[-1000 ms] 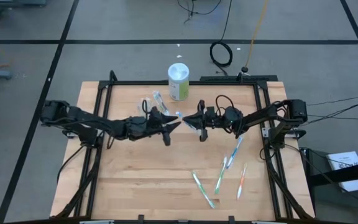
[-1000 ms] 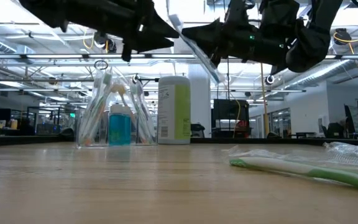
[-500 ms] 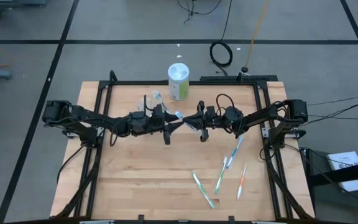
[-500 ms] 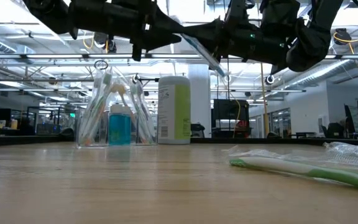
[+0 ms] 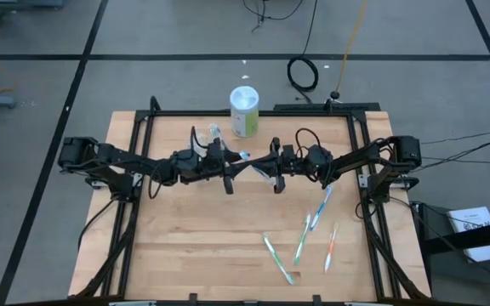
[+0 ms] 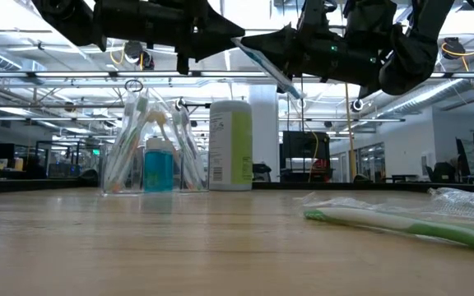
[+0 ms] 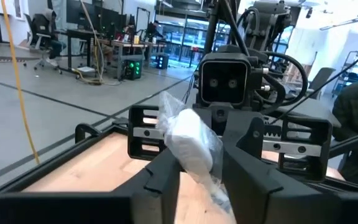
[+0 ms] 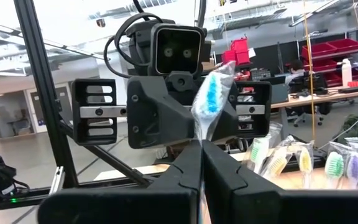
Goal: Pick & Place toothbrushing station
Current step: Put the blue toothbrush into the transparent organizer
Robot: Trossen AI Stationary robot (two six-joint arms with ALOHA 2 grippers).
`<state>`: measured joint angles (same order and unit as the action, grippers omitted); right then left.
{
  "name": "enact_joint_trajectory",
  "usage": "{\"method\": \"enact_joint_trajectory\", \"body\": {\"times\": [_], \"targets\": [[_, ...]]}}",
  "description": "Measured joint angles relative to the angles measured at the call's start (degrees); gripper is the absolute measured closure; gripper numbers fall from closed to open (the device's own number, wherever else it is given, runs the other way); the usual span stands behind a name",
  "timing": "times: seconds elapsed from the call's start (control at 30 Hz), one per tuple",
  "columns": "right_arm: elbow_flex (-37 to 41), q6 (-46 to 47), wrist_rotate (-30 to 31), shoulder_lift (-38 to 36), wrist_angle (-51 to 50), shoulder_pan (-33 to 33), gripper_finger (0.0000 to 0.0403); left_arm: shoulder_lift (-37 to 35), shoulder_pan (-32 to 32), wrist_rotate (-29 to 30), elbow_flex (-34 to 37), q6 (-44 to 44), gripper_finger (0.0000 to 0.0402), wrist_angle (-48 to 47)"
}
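A wrapped toothbrush with a blue-bristled head is in the air over the table's middle, between my two grippers. My right gripper is shut on it. My left gripper faces it, open, with its fingers on either side of the wrapped head; I cannot tell whether they touch it. A clear container with several toothbrushes and a blue tube stands on the table at the far middle and also shows in the high view. My right gripper pinches the toothbrush's handle between its two fingers. The fingers come level from the table's right side and lie across the brush. The brush is lifted clear and slants, its head end toward the left gripper and its other end lower.
A white and green canister stands at the table's far edge beside the container. Several wrapped toothbrushes lie loose on the near right of the table; one shows close in the low view. A black frame runs around the table.
My left gripper has moved only slightly, still close to the right gripper, and its fingers now stand around the toothbrush's head end. The right gripper has kept its hold on the brush.
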<state>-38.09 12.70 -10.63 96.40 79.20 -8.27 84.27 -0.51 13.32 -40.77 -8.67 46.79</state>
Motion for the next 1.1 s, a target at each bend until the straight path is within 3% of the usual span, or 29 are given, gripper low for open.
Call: {"method": "enact_joint_trajectory", "body": {"times": [0.3, 0.47, 0.7, 0.8, 0.9, 1.03, 1.1], "targets": [[0.0, -1.5, 0.0, 0.0, -0.5, -0.3, 0.0386, 0.0, 0.0, -0.2, 0.0, 2.2, 0.0387, -0.3], [0.0, -2.0, -0.3, -0.5, -4.7, -1.5, 0.0344, -0.1, 0.0, 0.2, 0.0, 1.9, 0.0385, -2.1], [0.2, -2.3, 0.0, -5.0, -14.3, -3.5, 0.026, -7.4, -1.4, 1.0, 0.0, 0.4, 0.0394, -15.1], [0.2, -4.2, 0.1, -7.9, -21.3, -3.8, 0.0235, -12.7, -1.9, 5.5, -0.1, 1.1, 0.0384, -19.9], [0.2, -6.8, 0.0, -10.1, -27.1, -3.8, 0.0221, -17.6, -1.8, 14.0, -0.1, 4.8, 0.0384, -26.3], [0.2, -9.1, 0.0, -11.1, -29.0, -3.8, 0.0216, -21.9, -2.0, 26.0, 0.0, 5.5, 0.0395, -34.7], [0.2, -9.1, 0.0, -11.0, -29.0, -3.8, 0.0217, -22.5, -2.5, 27.5, -0.1, 2.2, 0.039, -38.0]]}}
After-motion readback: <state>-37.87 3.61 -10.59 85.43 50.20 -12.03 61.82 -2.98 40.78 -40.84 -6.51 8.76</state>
